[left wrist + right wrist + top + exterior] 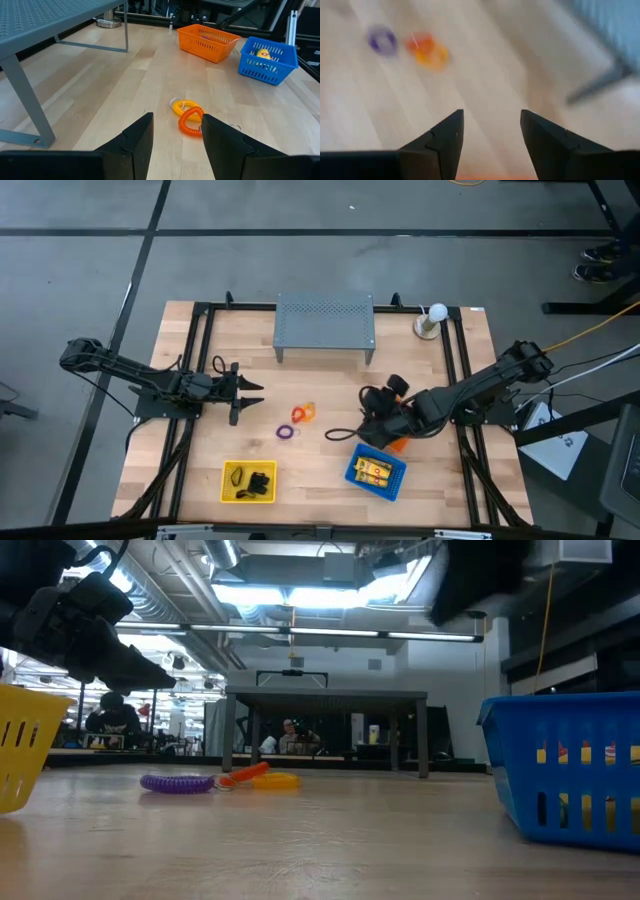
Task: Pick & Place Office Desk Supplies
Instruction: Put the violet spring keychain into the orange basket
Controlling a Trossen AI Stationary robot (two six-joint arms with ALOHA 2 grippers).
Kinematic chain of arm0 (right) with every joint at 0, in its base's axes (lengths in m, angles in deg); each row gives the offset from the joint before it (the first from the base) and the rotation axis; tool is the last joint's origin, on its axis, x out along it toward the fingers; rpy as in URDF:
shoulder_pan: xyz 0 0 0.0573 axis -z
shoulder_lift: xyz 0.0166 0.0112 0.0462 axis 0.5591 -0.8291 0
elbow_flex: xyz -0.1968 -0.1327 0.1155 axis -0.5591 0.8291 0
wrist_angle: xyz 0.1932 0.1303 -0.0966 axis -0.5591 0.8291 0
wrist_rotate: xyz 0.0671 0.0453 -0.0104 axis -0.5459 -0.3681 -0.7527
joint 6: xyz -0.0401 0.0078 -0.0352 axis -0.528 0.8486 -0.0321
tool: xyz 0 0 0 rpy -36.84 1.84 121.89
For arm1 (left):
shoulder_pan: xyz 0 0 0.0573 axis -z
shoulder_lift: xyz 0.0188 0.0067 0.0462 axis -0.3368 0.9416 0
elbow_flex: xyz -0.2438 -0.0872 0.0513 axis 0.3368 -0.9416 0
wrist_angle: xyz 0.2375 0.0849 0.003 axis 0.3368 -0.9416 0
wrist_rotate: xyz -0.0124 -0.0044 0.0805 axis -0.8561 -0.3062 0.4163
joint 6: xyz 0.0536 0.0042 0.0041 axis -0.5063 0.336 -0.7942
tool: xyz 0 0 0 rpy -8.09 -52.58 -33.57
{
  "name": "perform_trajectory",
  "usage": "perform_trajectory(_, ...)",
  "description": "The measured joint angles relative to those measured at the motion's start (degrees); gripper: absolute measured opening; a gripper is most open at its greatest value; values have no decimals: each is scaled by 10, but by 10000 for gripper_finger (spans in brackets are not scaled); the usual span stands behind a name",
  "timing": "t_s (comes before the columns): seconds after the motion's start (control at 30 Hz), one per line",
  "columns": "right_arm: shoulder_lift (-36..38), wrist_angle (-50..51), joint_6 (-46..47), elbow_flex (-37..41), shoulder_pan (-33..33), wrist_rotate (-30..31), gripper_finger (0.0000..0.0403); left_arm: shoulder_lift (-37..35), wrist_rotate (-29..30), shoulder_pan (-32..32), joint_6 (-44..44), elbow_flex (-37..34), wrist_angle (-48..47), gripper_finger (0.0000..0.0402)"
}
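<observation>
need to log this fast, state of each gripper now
left gripper: open, holding nothing
right gripper: open, holding nothing

A grey perforated shelf [324, 323] stood at the wooden table's [200, 450] far edge, with yellow [247, 482], blue [375, 472] and orange [207, 42] baskets nearer.

This is looking like a robotics lab or open industrial workspace: a wooden desk [330, 470] is sitting inside a black metal frame [200, 380] on a grey concrete floor [80, 280], with two dark robot arms mounted at its sides and cables trailing off to the right. In the low view, exposed ducts and pipes [190, 600] and strip lights [330, 635] are running across the open ceiling. People [112, 715] are sitting at distant benches beyond the desk.
</observation>
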Motion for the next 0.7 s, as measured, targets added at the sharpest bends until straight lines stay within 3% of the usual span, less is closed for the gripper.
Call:
perform_trajectory(0.1,0,-85,-92,-17,7,23,192,0,0,0,0,0,0,161)
perform_trajectory(0.2,-5,-180,-208,-17,19,-7,187,0,0,0,0,0,0,161)
perform_trajectory(0.4,-62,-305,-342,-17,58,-144,180,0,0,0,0,0,0,161)
perform_trajectory(0.57,-134,-408,-400,-18,84,-273,180,0,0,0,0,0,0,161)
perform_trajectory(0.7,-186,-413,-414,-41,99,-314,180,0,0,0,0,0,-2,161)
